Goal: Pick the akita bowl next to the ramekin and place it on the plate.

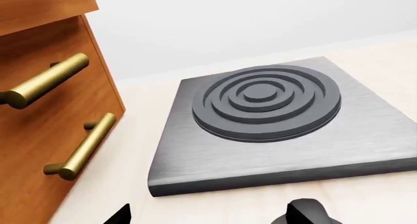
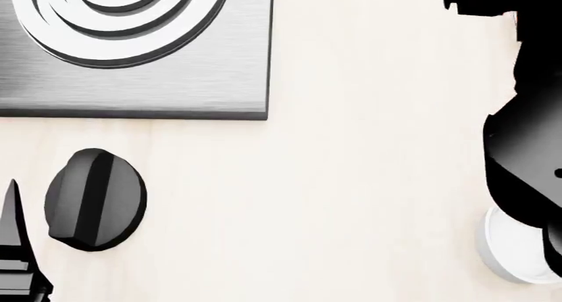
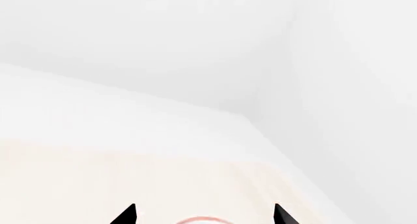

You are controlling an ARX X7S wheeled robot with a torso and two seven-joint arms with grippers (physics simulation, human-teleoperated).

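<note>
The akita bowl is out of view in every frame. In the head view a plain white round cup, which looks like the ramekin [image 2: 512, 248], sits at the right edge, half hidden under my right arm [image 2: 527, 131]. A thin red arc of the plate [image 3: 202, 219] shows at the edge of the right wrist view, just beyond my right gripper [image 3: 204, 210], which is open with nothing between its tips. My left gripper [image 1: 212, 215] is open too, over bare counter in front of the burner slab.
A grey burner slab with raised rings [image 1: 267, 104] [image 2: 131, 65] lies on the pale counter. A black knob [image 2: 95, 200] sits in front of it. A wooden cabinet with brass handles [image 1: 81, 146] stands beside the slab. White walls meet in a corner [image 3: 260, 102].
</note>
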